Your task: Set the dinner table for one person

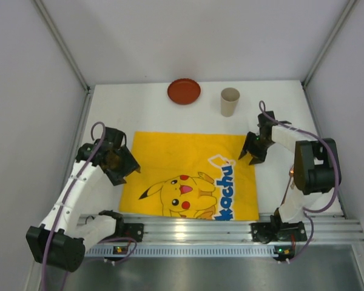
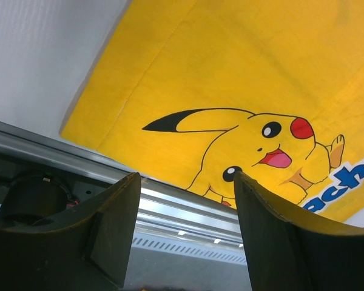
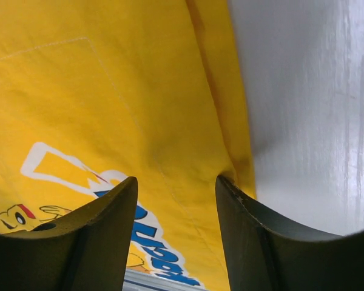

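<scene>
The left end effector (image 1: 121, 161) hangs at the yellow cloth's (image 1: 188, 173) 9 o'clock edge; its wrist view shows the fingers spread and empty. Only the overhead view shows the red plate (image 1: 184, 91) and cup (image 1: 230, 102) at 12 o'clock on the white worktop (image 1: 133, 109), which lies under everything. The right end effector (image 1: 253, 150), at 2 o'clock, is likewise spread and empty.

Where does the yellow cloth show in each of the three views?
Top external: the yellow cloth lies in the middle of the picture, on the white table.
Left wrist: it fills the upper right, above the fingers.
Right wrist: it fills the left two thirds.
Shared landmark: the blue lettering printed on the cloth.
</scene>
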### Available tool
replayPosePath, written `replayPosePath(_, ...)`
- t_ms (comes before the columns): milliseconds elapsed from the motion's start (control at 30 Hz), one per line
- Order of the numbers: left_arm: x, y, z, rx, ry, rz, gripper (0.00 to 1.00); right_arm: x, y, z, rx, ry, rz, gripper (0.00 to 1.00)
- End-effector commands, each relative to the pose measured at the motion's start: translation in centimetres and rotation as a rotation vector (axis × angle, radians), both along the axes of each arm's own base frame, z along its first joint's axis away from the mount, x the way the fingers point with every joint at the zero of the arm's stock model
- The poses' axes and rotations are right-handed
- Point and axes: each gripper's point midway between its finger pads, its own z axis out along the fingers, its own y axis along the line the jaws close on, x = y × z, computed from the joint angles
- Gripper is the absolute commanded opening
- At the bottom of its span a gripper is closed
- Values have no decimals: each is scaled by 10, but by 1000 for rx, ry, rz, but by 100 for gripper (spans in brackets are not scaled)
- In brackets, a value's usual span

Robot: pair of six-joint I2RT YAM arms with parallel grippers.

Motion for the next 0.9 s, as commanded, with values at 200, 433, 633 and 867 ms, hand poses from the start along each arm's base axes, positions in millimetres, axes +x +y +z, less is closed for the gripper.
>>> replayPosePath(200, -12, 8, 15, 27, -3, 1, 68, 70, -13, -12, -43, -83, -5, 54)
replayPosePath(433, 2, 8, -7, 55, 7, -25, 67, 89, -47, -15, -45, -65, -93, 52)
replayPosePath(633, 42, 0, -40, 72, 23, -53, 67, 87, -55, -5, -53, -84, -110, 52)
replayPosePath(867, 104, -16, -32, 64, -24, -105, 67, 103, -48, 67, -15, -222, -151, 55)
